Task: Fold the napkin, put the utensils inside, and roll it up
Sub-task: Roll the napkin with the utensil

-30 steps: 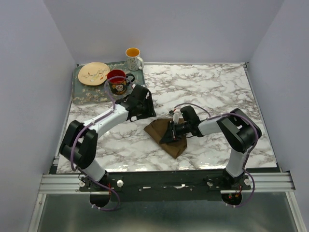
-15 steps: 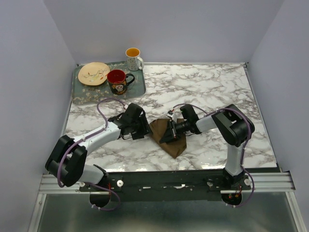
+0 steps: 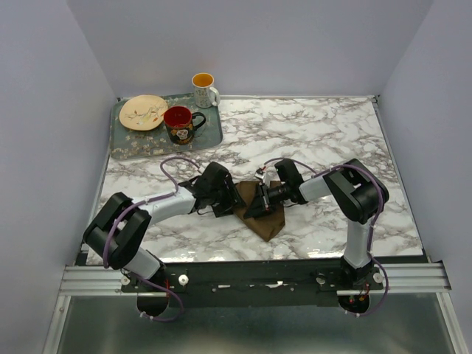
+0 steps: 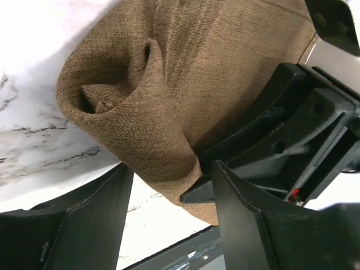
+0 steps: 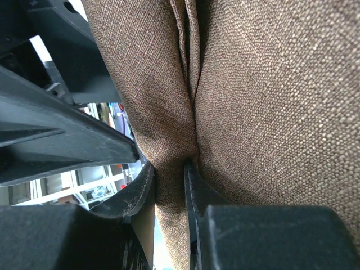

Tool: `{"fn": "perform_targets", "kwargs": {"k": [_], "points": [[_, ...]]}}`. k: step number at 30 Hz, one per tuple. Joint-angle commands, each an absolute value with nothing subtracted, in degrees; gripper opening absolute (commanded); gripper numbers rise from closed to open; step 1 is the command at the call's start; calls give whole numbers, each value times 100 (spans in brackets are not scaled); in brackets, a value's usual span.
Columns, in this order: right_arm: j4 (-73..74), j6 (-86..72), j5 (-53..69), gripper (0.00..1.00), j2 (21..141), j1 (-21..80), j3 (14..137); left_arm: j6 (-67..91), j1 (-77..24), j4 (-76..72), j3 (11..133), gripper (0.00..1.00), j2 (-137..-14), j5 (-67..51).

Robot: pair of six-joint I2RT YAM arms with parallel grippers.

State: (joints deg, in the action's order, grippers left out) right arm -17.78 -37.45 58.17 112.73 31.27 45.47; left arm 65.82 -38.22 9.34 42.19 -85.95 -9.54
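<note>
One brown napkin (image 3: 264, 215) lies bunched in the middle of the table (image 3: 324, 133), between two tools. The right tool (image 5: 170, 185) pinches a fold of it tight. The left tool (image 3: 230, 200) is wide, one finger on each side of the napkin's rolled edge. One tray (image 3: 133, 150) holds one plate (image 3: 143, 112) and one red mug (image 3: 179, 124). One white mug (image 3: 203, 88) stands at its back corner.

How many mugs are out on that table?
2. A dark mug with a red inside stands on the green tray, next to the plate. A white spotted mug stands at the tray's far right corner. None seems hidden.
</note>
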Motion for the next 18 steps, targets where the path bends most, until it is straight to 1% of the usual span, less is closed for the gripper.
{"fn": "perform_targets", "kwargs": {"k": [1, 3, 6, 7, 9, 10, 12, 14, 15, 16, 18], "points": [[-1275, -3410, 4983, 0, 11487, 3103, 4509, 7057, -3867, 800, 4026, 63, -8613, -835], [-1248, -3340, 4966, 1, 11470, 3103, 4544, 7093, -3867, 843, 4034, 59, -8736, -774], [-950, -3069, 4773, 1, 11391, 3103, 4658, 7128, -3885, 1054, 4104, 48, -9026, -686], [-784, -2998, 4729, 1, 11321, 3103, 4693, 7189, -3885, 1055, 4087, 43, -9096, -694], [-581, -2753, 4589, 1, 11259, 3111, 4807, 7294, -3885, 1028, 4017, 39, -9281, -712], [-336, -2664, 4544, 1, 11233, 3120, 4860, 7338, -3885, 933, 3982, 35, -9325, -747], [-80, -2392, 4439, 1, 11162, 3146, 5009, 7392, -3893, 896, 3946, 31, -9422, -712], [245, -2268, 4263, 2, 11110, 3182, 5062, 7400, -3885, 896, 3946, 27, -9448, -677], [324, -2207, 4176, 4, 11005, 3208, 5080, 7383, -3885, 896, 3955, 26, -9431, -668], [525, -2084, 3957, 9, 10934, 3243, 5150, 7365, -3893, 940, 3972, 22, -9413, -651], [842, -1934, 3649, 20, 10672, 3331, 5273, 7322, -3902, 993, 4008, 17, -9387, -615]]}}
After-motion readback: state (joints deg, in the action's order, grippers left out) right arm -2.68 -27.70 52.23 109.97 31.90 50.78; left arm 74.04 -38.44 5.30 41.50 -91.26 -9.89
